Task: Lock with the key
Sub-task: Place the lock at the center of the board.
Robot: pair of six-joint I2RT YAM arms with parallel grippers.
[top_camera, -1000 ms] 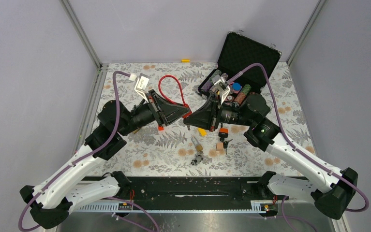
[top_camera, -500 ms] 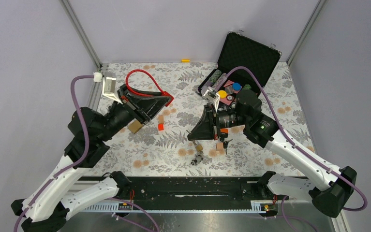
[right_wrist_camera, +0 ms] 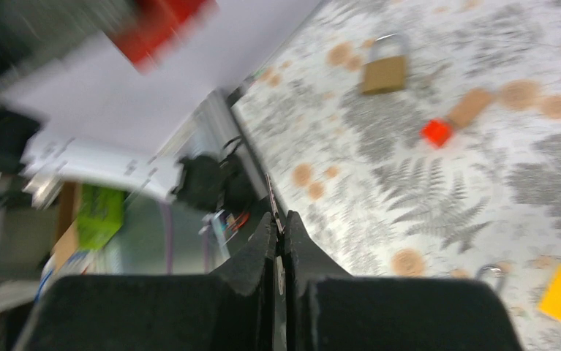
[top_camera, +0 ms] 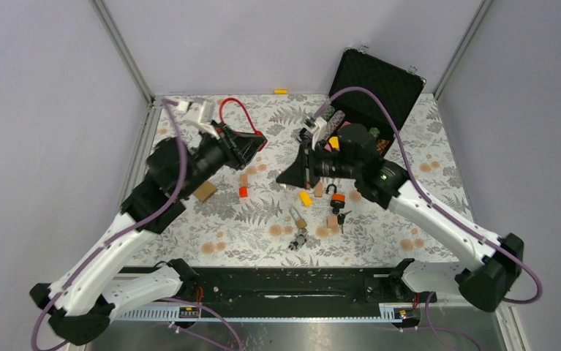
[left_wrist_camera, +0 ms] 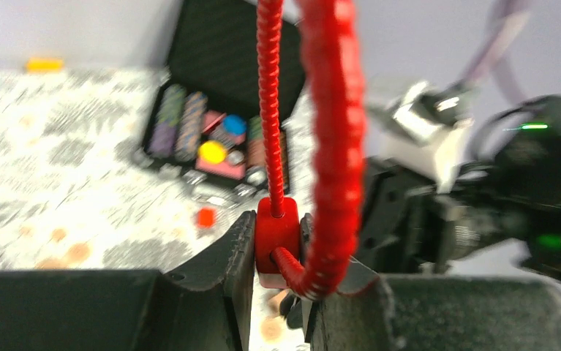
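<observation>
I see a surface [top_camera: 222, 234] with a grey leaf pattern and orange spots. An open black case [top_camera: 374, 82] sits at the far right corner. A brown padlock [top_camera: 205, 191] lies on the left side. Near the middle lie a small red block [top_camera: 243, 191], a tan block [top_camera: 243, 179] just behind it, and a yellow block [top_camera: 305, 198]. A small lock [top_camera: 298, 218] lies nearer to me. A tiny yellow piece [top_camera: 281, 91] rests by the back wall.

The left arm [top_camera: 109, 256] and right arm [top_camera: 438, 223] share white shells on the lower links, with black joints, wrists and bases. A purple cable [top_camera: 177, 157] runs along each. The left gripper [left_wrist_camera: 277, 241] and right gripper [right_wrist_camera: 279, 228] are matte black wedges. A green light [top_camera: 384, 175] glows on the right arm.
</observation>
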